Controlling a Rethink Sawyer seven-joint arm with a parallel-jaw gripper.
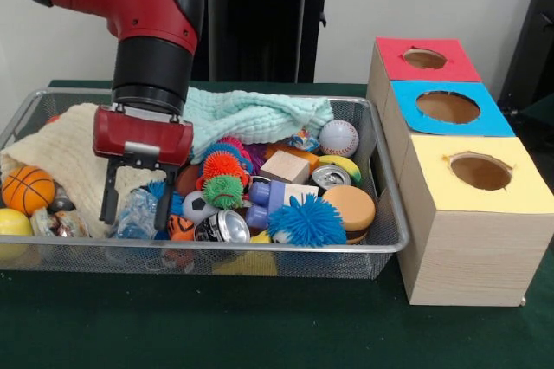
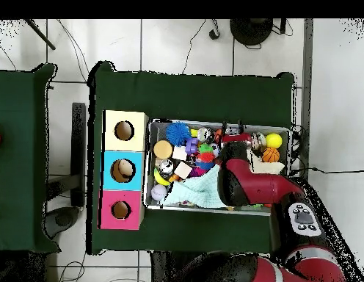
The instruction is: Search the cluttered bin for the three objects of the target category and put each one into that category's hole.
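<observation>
The wire mesh bin (image 1: 216, 249) is full of toys; in the overhead view its rim (image 2: 218, 121) shows. My gripper (image 1: 137, 206) hangs low in the bin's left part, fingers (image 1: 108, 196) wide apart. A clear dented plastic bottle (image 1: 137, 215) lies between them, beside the cream cloth. A second crumpled clear bottle (image 1: 54, 223) lies at the far left under the small basketball (image 1: 28, 189). I see no third bottle. In the overhead view the gripper (image 2: 229, 134) shows beside the arm, and clear plastic shows near the small basketball.
Three wooden boxes stand right of the bin, with holes in red (image 1: 424, 59), blue (image 1: 447, 106) and yellow (image 1: 480, 171) tops. Silver cans (image 1: 222, 227) (image 1: 329, 177), spiky balls, a baseball (image 1: 338, 137), a teal cloth (image 1: 260, 113) and a cream cloth (image 1: 69, 152) crowd the bin.
</observation>
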